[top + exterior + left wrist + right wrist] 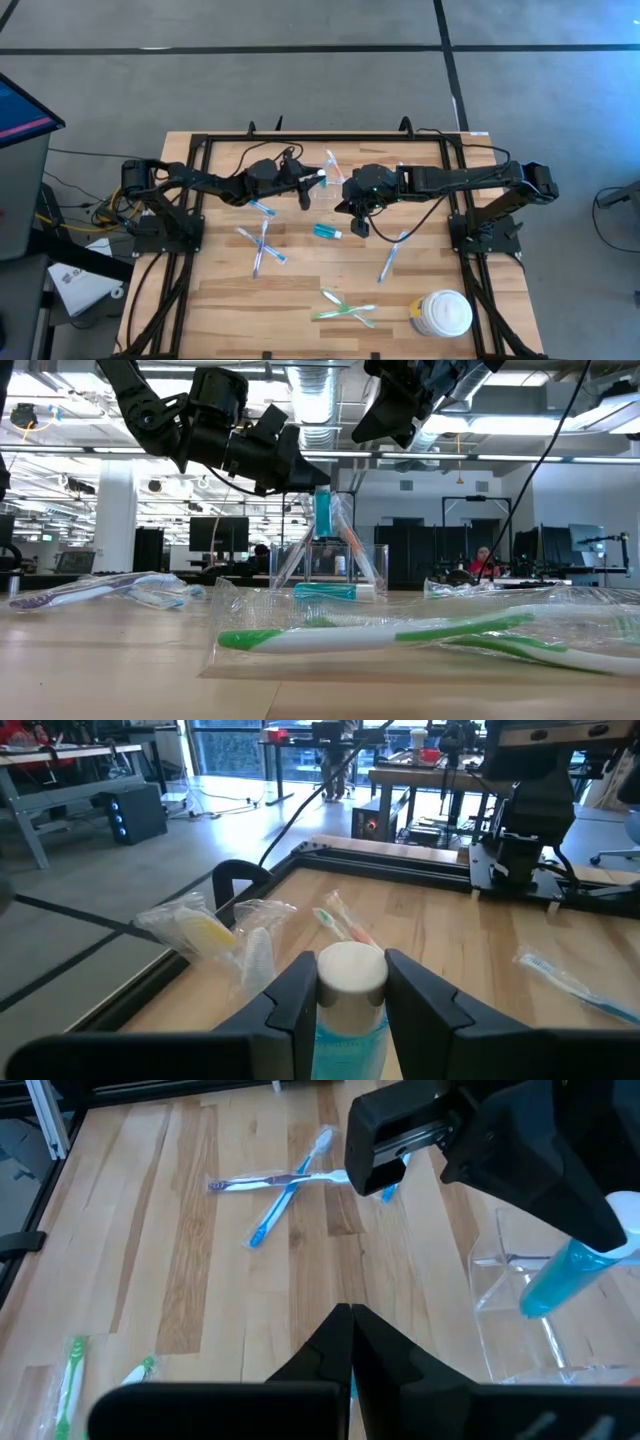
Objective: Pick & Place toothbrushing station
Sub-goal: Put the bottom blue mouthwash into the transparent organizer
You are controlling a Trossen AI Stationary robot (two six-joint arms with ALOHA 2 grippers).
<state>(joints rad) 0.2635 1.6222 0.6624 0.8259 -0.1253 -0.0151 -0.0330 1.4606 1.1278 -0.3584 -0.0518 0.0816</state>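
Green toothbrushes [400,635] in clear wrap lie nearest in the low view, untouched; in the high view they sit at the table's front edge near a white jar [441,313]. Farther in, blue toothbrushes [262,247] lie crossed on the wood, w/ a second teal tube [327,232] flat on the table just beside the right gripper [359,226], whose fingers are pressed together on nothing (idle, hovering above the boards).

Farthest in, near table centre: left gripper [348,988] is clamped on a teal tube [349,1020], white cap [351,968] between the fingers. Tube hangs cap-up over the clear holder [520,1315]; its lower end looks to be entering the holder's open top, tho how deep I can't tell.

Step in hand, prob.: seat the tube in the holder. To do it well: keep tube near upright, lower slowly & centred btwn the walls so it doesn't shove the light holder; release only once the tube's end rests inside. Right arm should stay clear of the path.
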